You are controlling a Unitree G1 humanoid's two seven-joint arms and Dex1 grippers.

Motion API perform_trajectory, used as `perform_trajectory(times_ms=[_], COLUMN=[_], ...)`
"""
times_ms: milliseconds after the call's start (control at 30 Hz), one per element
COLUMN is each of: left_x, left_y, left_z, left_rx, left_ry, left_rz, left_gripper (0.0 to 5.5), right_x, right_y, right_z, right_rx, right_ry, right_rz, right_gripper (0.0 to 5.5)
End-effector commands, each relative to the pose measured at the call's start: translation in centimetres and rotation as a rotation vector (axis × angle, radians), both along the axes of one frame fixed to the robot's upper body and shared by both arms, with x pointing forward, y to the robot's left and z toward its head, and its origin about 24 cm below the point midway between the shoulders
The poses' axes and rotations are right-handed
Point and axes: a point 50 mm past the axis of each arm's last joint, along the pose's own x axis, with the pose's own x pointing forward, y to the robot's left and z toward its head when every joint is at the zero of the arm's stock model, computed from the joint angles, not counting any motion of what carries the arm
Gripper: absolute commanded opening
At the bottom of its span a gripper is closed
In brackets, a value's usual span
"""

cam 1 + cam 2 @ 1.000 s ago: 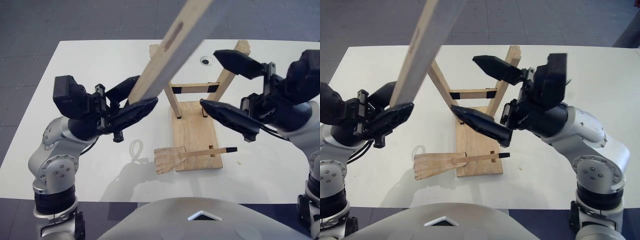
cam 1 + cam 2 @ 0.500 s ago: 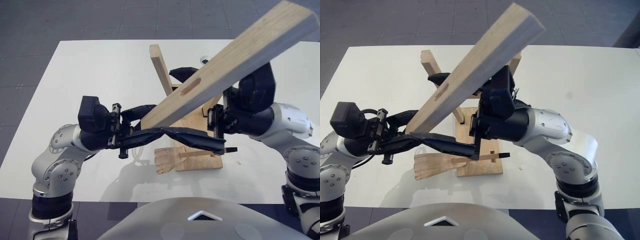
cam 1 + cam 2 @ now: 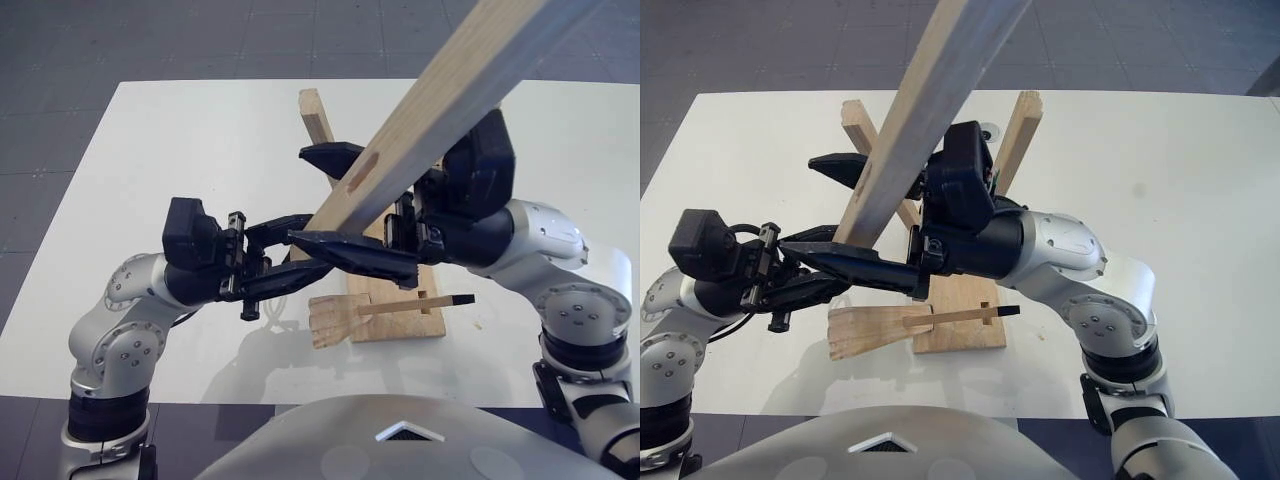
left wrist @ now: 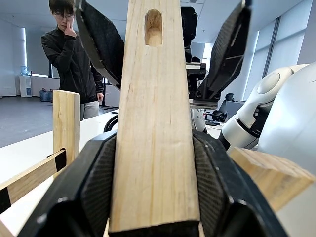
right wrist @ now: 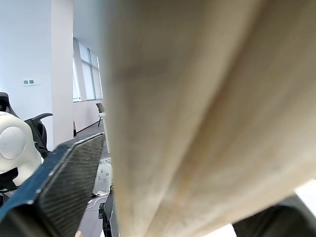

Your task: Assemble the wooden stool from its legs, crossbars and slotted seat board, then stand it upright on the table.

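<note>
Left wrist view shows the left gripper (image 4: 155,197) clamping the long pale slotted wooden leg (image 4: 153,98) slanted above the mid-table flat wooden seat board (image 3: 400,325), the wide-open right gripper (image 3: 345,205) straddling it, likely to take it over.

My left gripper (image 3: 315,243) clamps the low end of a slotted wooden leg (image 3: 440,100); my right gripper (image 3: 300,196) spreads wide around it, apparently not touching the wood.

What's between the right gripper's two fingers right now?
The wooden leg that the left gripper holds. The left wrist view shows the fingers of the right gripper spread on either side of it.
</note>
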Motion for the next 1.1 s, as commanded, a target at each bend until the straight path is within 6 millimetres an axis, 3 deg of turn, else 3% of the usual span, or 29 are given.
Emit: perform_trajectory(times_ms=[33, 200, 633, 667, 1100], left_x=[-0.1, -0.1, -0.5, -0.6, -0.6], left_y=[-0.2, -0.2, -0.1, -0.1, 1.3], left_z=[-0.1, -0.1, -0.2, -0.2, -0.4], left_rx=[0.025, 0.025, 0.013, 0.012, 0.014], left_ry=[-0.012, -0.013, 0.004, 0.007, 0.016], left_rz=[-0.005, -0.012, -0.013, -0.018, 0.052], left_gripper=[2.05, 2.05, 2.05, 2.43, 4.37], right_x=[0.0, 0.0, 0.4, 0.5, 1.6], right_y=[0.2, 0.2, -0.6, -0.8, -5.5], right_z=[0.4, 0.4, 0.4, 0.4, 0.5], right_rx=[0.007, 0.013, 0.043, 0.044, 0.029], right_ry=[0.0, 0.012, 0.045, 0.043, 0.022], right_rz=[0.011, 0.013, -0.025, -0.033, -0.212], right_gripper=[2.87, 2.21, 2.13, 2.12, 2.02])
